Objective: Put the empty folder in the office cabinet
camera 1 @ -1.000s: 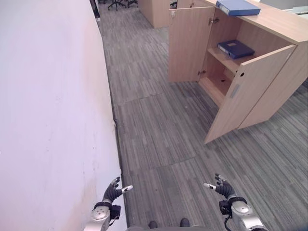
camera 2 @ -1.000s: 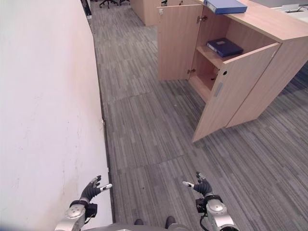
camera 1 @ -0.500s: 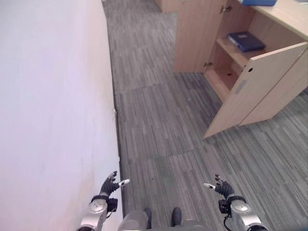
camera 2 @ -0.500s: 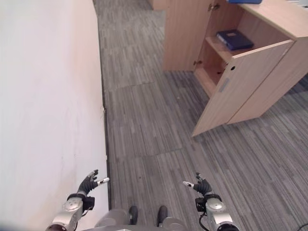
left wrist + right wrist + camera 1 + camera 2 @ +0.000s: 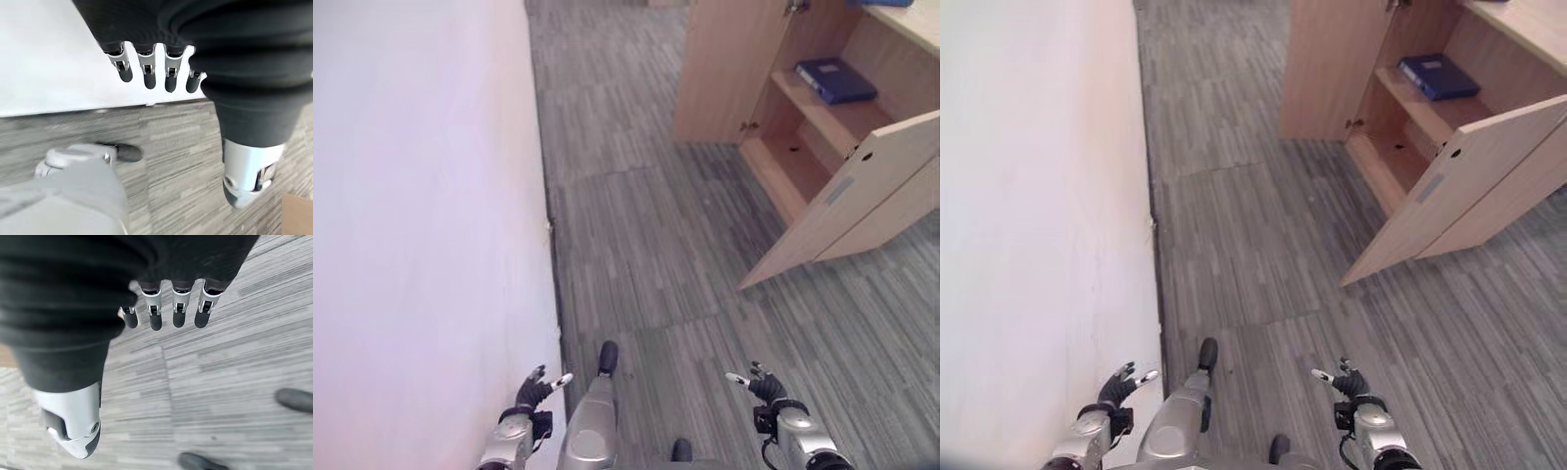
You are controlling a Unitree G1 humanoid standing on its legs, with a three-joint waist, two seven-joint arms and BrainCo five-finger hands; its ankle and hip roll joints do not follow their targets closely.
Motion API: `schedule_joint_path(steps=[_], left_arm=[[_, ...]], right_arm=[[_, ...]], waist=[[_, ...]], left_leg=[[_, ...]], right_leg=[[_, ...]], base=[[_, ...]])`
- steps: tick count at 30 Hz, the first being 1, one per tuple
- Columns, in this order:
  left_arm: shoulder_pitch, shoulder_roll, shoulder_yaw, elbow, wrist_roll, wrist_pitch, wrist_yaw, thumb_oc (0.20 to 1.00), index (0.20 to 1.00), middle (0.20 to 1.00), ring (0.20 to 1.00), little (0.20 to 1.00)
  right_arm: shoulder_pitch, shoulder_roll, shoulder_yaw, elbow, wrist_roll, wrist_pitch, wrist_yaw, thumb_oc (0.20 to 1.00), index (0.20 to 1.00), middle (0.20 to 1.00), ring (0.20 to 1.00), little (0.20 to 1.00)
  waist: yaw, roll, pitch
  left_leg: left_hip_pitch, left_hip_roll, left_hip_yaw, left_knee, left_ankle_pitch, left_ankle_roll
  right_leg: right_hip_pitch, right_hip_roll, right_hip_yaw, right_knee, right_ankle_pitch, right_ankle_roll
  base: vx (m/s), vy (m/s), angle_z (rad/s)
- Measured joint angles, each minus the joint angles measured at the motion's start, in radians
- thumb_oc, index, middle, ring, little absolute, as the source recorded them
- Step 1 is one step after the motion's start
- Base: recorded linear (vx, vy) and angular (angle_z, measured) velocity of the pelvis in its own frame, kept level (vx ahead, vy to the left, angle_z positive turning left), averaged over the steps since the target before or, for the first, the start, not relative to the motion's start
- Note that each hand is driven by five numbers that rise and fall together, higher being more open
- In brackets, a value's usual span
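The wooden office cabinet [image 5: 901, 59] stands at the upper right with both doors swung open. A dark blue folder [image 5: 837, 80] lies flat on its upper shelf, and the shelf below looks bare. My left hand [image 5: 530, 392] hangs low beside the white wall, open and holding nothing; its straight fingers [image 5: 146, 73] and thumb [image 5: 249, 176] are spread. My right hand [image 5: 759, 384] is low on the other side, open too, with its fingers [image 5: 166, 313] straight and nothing in it. Both hands are far from the cabinet.
A white wall [image 5: 421, 215] runs along the whole left side. Grey striped carpet [image 5: 646, 245] lies between me and the cabinet. The nearer open door [image 5: 847, 196] juts out over the floor at the right. A sliver of another blue folder [image 5: 891, 2] lies on the cabinet top.
The whole picture has shifted, so the camera has moved: the cabinet now sits higher and further right. Both hands stay low, open and empty.
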Motion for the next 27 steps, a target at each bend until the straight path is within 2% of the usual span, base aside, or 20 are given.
schedule_joint_path(steps=[1, 3, 6, 7, 8, 9, 10, 11, 12, 13, 15, 16, 17, 19, 21, 22, 24, 25, 26, 27], left_arm=[[-0.003, -0.027, 0.053, -0.013, -0.017, -0.012, 0.01, 1.0, 1.0, 1.0, 1.0, 1.0], [-0.012, -0.021, 0.029, -0.003, -0.023, -0.009, 0.004, 1.0, 1.0, 1.0, 1.0, 1.0], [-0.003, -0.023, 0.036, 0.002, -0.024, -0.008, 0.01, 1.0, 1.0, 1.0, 1.0, 1.0], [-0.007, -0.016, 0.028, -0.031, -0.024, -0.008, 0.004, 1.0, 1.0, 1.0, 1.0, 1.0], [0.003, -0.01, 0.01, -0.044, -0.024, -0.007, 0.007, 1.0, 1.0, 1.0, 1.0, 1.0], [-0.003, -0.006, 0.002, -0.049, -0.024, -0.007, 0.004, 1.0, 1.0, 1.0, 1.0, 1.0], [-0.008, 0.001, -0.014, -0.057, -0.024, -0.008, 0.004, 1.0, 1.0, 1.0, 1.0, 1.0], [-0.007, 0.004, -0.013, -0.059, -0.024, -0.007, 0.005, 1.0, 1.0, 1.0, 1.0, 1.0], [-0.004, 0.004, -0.011, -0.06, -0.024, -0.006, 0.007, 1.0, 1.0, 1.0, 1.0, 1.0], [0.003, 0.008, -0.01, -0.062, -0.023, -0.006, 0.006, 1.0, 1.0, 1.0, 1.0, 1.0], [0.004, 0.016, -0.003, -0.09, -0.024, -0.01, 0.011, 1.0, 1.0, 1.0, 1.0, 1.0], [0.006, 0.027, -0.012, -0.09, -0.023, -0.005, 0.012, 1.0, 1.0, 1.0, 1.0, 1.0], [0.005, 0.04, -0.012, -0.09, -0.022, -0.001, 0.011, 1.0, 1.0, 1.0, 1.0, 1.0], [0.033, 0.06, -0.003, -0.121, -0.013, 0.001, 0.006, 1.0, 1.0, 1.0, 1.0, 1.0], [0.072, 0.08, -0.003, -0.153, -0.008, 0.001, 0.001, 1.0, 1.0, 1.0, 1.0, 1.0], [0.075, 0.08, -0.004, -0.153, 0.001, 0.001, 0.0, 1.0, 1.0, 1.0, 1.0, 1.0], [0.075, 0.068, -0.024, -0.154, 0.018, 0.004, -0.005, 1.0, 1.0, 1.0, 1.0, 1.0], [0.039, 0.053, -0.052, -0.162, 0.026, 0.009, -0.016, 1.0, 1.0, 1.0, 1.0, 1.0], [0.048, 0.038, -0.057, -0.17, 0.026, 0.005, -0.021, 1.0, 1.0, 1.0, 1.0, 1.0], [0.038, 0.026, -0.065, -0.17, 0.026, 0.0, -0.025, 1.0, 1.0, 1.0, 1.0, 1.0]], right_arm=[[0.003, 0.03, 0.017, 0.02, 0.0, 0.001, 0.004, 1.0, 1.0, 1.0, 1.0, 1.0], [-0.026, 0.09, 0.016, 0.044, -0.001, 0.001, 0.008, 1.0, 1.0, 1.0, 1.0, 1.0], [-0.054, 0.091, 0.012, 0.042, -0.001, -0.001, 0.011, 1.0, 1.0, 1.0, 1.0, 1.0], [-0.066, 0.093, 0.011, 0.029, -0.002, -0.001, 0.012, 1.0, 1.0, 1.0, 1.0, 1.0], [-0.087, 0.096, -0.002, 0.028, -0.002, -0.002, 0.014, 1.0, 1.0, 1.0, 1.0, 1.0], [-0.097, 0.097, -0.011, 0.025, -0.003, -0.005, 0.012, 1.0, 1.0, 1.0, 1.0, 1.0], [-0.112, 0.094, -0.016, 0.027, -0.003, -0.009, 0.014, 1.0, 1.0, 1.0, 1.0, 1.0], [-0.117, 0.092, -0.026, 0.026, -0.003, -0.016, 0.014, 1.0, 1.0, 1.0, 1.0, 1.0], [-0.117, 0.09, -0.051, 0.026, -0.003, -0.022, 0.014, 1.0, 1.0, 1.0, 1.0, 1.0], [-0.105, 0.076, -0.051, 0.032, -0.002, -0.016, 0.009, 1.0, 1.0, 1.0, 1.0, 1.0], [-0.066, 0.064, -0.071, 0.05, -0.001, -0.014, 0.007, 1.0, 1.0, 1.0, 1.0, 1.0], [-0.051, 0.066, -0.11, 0.081, 0.001, -0.017, 0.008, 1.0, 1.0, 1.0, 1.0, 1.0], [-0.046, 0.063, -0.156, 0.129, 0.003, -0.007, -0.001, 1.0, 1.0, 1.0, 1.0, 1.0], [-0.008, 0.067, -0.205, 0.194, 0.013, -0.007, -0.007, 1.0, 1.0, 1.0, 1.0, 1.0], [0.03, 0.063, -0.236, 0.257, 0.042, 0.003, -0.019, 1.0, 1.0, 1.0, 1.0, 1.0], [0.033, 0.061, -0.249, 0.277, 0.042, 0.006, -0.02, 1.0, 1.0, 1.0, 1.0, 1.0], [0.04, 0.041, -0.248, 0.289, 0.042, 0.01, -0.025, 1.0, 1.0, 1.0, 1.0, 1.0], [0.066, 0.031, -0.247, 0.304, 0.043, 0.003, -0.028, 1.0, 1.0, 1.0, 1.0, 1.0], [0.073, 0.023, -0.264, 0.312, 0.048, 0.002, -0.026, 1.0, 1.0, 1.0, 1.0, 1.0], [0.086, 0.012, -0.27, 0.323, 0.057, 0.017, -0.03, 1.0, 1.0, 1.0, 1.0, 1.0]], waist=[[0.016, -0.056, -0.019], [0.027, -0.105, -0.053], [0.026, -0.089, -0.056], [0.024, -0.08, -0.052], [0.017, -0.072, -0.044], [0.003, -0.044, -0.033], [-0.002, -0.023, -0.021], [-0.009, 0.012, -0.003], [-0.034, 0.047, 0.016], [-0.058, 0.077, 0.018], [-0.079, 0.089, 0.014], [-0.097, 0.092, 0.018], [-0.11, 0.084, 0.025], [-0.137, 0.054, 0.018], [-0.144, 0.03, 0.004], [-0.146, 0.028, 0.002], [-0.164, 0.052, -0.004], [-0.19, 0.071, -0.005], [-0.198, 0.098, -0.015], [-0.2, 0.101, -0.021]], left_leg=[[-0.001, -0.04, 0.043, 0.027, -0.01, 0.042], [0.04, -0.084, 0.069, 0.005, -0.064, 0.098], [0.119, -0.092, 0.066, -0.065, -0.039, 0.125], [0.148, -0.1, 0.049, -0.079, -0.061, 0.153], [0.168, -0.096, 0.047, -0.086, -0.062, 0.155], [0.184, -0.09, 0.034, -0.08, -0.078, 0.178], [0.212, -0.082, 0.023, -0.08, -0.098, 0.203], [0.247, -0.071, 0.013, -0.094, -0.117, 0.23], [0.293, -0.054, 0.001, -0.119, -0.119, 0.234], [0.31, -0.044, 0.0, -0.123, -0.116, 0.222], [0.331, -0.044, 0.0, -0.131, -0.159, 0.222], [0.351, -0.041, 0.012, -0.14, -0.178, 0.21], [0.388, -0.044, 0.025, -0.154, -0.176, 0.162], [0.447, -0.045, 0.044, -0.165, -0.224, 0.145], [0.545, -0.032, 0.098, -0.185, -0.283, 0.097], [0.57, -0.027, 0.111, -0.184, -0.302, 0.073], [0.61, 0.013, 0.137, -0.161, -0.335, 0.03], [0.611, 0.034, 0.152, -0.097, -0.325, 0.008], [0.618, 0.057, 0.153, -0.05, -0.314, -0.016], [0.611, 0.064, 0.164, -0.008, -0.332, -0.034]], right_leg=[[-0.013, -0.044, 0.023, 0.061, -0.024, 0.026], [-0.057, -0.052, 0.033, 0.204, 0.011, 0.057], [-0.135, -0.059, 0.041, 0.426, 0.048, 0.161], [-0.236, -0.054, 0.037, 0.627, 0.135, 0.214], [-0.277, -0.065, 0.001, 0.757, 0.16, 0.236], [-0.318, -0.059, -0.023, 0.821, 0.179, 0.221], [-0.347, -0.05, -0.043, 0.857, 0.25, 0.209], [-0.396, -0.04, -0.069, 0.919, 0.235, 0.203], [-0.442, -0.029, -0.11, 0.972, 0.17, 0.17], [-0.484, -0.021, -0.134, 0.956, 0.145, 0.172], [-0.582, -0.04, -0.167, 0.852, 0.118, 0.181], [-0.594, -0.086, -0.28, 0.696, 0.092, 0.137], [-0.58, -0.113, -0.414, 0.431, 0.099, 0.106], [-0.589, -0.141, -0.505, 0.347, 0.099, 0.105], [-0.582, -0.145, -0.64, 0.347, 0.108, 0.108], [-0.577, -0.145, -0.669, 0.345, 0.116, 0.098], [-0.554, -0.107, -0.683, 0.367, 0.215, -0.03], [-0.538, -0.071, -0.658, 0.382, 0.178, -0.158], [-0.508, -0.051, -0.635, 0.386, 0.162, -0.184], [-0.48, -0.039, -0.622, 0.385, 0.15, -0.189]], base=[[0.34, 0.238, 0.03], [0.46, 0.384, -0.14], [0.22, 0.277, 0.06], [0.28, 0.388, 0.28], [0.3, 0.302, 0.41], [0.31, 0.27, 0.23], [0.22, 0.172, 0.08], [0.22, 0.149, 0.01], [0.26, 0.11, 0.21], [0.51, 0.108, 0.34], [0.46, 0.0, 0.12], [0.4, -0.071, -0.15], [0.39, -0.061, -0.11], [0.47, -0.059, -0.15], [0.38, -0.068, -0.53], [0.19, -0.045, -0.58], [0.39, -0.06, -0.38], [0.42, -0.06, -0.18], [0.28, -0.087, -0.28], [0.21, -0.109, -0.26]])
